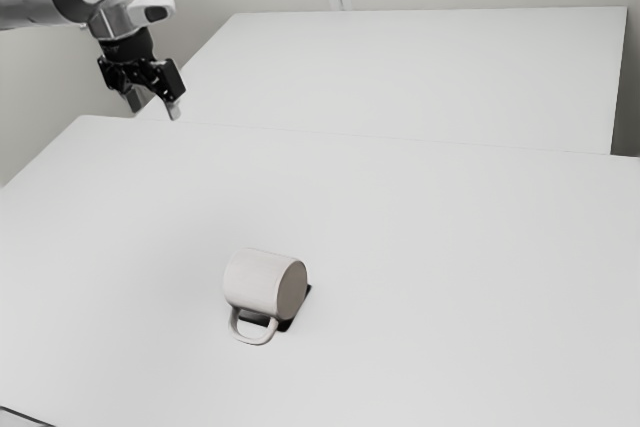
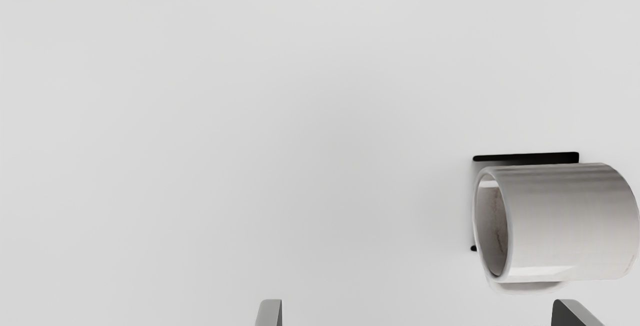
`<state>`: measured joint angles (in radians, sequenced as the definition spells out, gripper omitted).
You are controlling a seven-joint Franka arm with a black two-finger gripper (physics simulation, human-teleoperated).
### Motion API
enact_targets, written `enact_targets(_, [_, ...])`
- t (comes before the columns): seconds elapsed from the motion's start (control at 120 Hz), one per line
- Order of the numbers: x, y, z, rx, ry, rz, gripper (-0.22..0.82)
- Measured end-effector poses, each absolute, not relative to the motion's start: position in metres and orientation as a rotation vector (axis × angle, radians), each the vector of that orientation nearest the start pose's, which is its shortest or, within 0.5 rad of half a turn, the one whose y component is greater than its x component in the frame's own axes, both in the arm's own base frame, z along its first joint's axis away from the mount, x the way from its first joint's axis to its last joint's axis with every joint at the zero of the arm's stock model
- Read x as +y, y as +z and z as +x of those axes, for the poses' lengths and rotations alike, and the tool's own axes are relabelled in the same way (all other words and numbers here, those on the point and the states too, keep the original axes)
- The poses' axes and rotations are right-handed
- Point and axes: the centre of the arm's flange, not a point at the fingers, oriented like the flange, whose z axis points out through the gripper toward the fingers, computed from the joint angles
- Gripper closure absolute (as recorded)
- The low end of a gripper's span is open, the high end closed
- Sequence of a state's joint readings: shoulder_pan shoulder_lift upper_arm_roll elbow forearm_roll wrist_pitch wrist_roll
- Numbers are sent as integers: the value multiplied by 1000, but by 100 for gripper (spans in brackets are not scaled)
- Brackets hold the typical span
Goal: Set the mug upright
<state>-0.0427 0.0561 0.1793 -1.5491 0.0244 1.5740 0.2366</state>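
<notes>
The light grey mug (image 1: pixel 257 281) lies on its side on the white table (image 1: pixel 430 247), its handle pointing toward the exterior view's lower edge. Up at the exterior view's upper left, the gripper (image 1: pixel 154 109) hangs well away from the mug, with its fingers apart. In the wrist view, the mug (image 2: pixel 570 221) shows its hollow mouth, with part of the handle peeking out under its body. Nothing is between the fingertips of the open gripper (image 2: pixel 417 311), and the mug stands off beyond one finger.
Thin black shapes (image 2: pixel 525 157) lie on the table right beside the mug. A second white surface (image 1: pixel 420 72) adjoins the table's far edge. A dark line (image 1: pixel 25 416) crosses the exterior view's lower left corner.
</notes>
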Motion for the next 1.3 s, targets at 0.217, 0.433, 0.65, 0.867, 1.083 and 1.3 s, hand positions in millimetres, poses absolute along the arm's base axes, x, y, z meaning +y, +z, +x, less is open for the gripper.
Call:
enact_targets(0.217, [80,588,532,169,60,-3166,2])
enact_targets(0.433, [82,531,488,39,98,-3430,2])
enact_targets(0.65, [87,463,465,-225,267,-3743,2])
enact_targets(0.867, [90,404,464,-302,473,-3861,2])
enact_targets(1.083, [93,370,477,-254,415,-3901,2])
enact_targets(1.3, [91,332,487,-251,362,-3948,2])
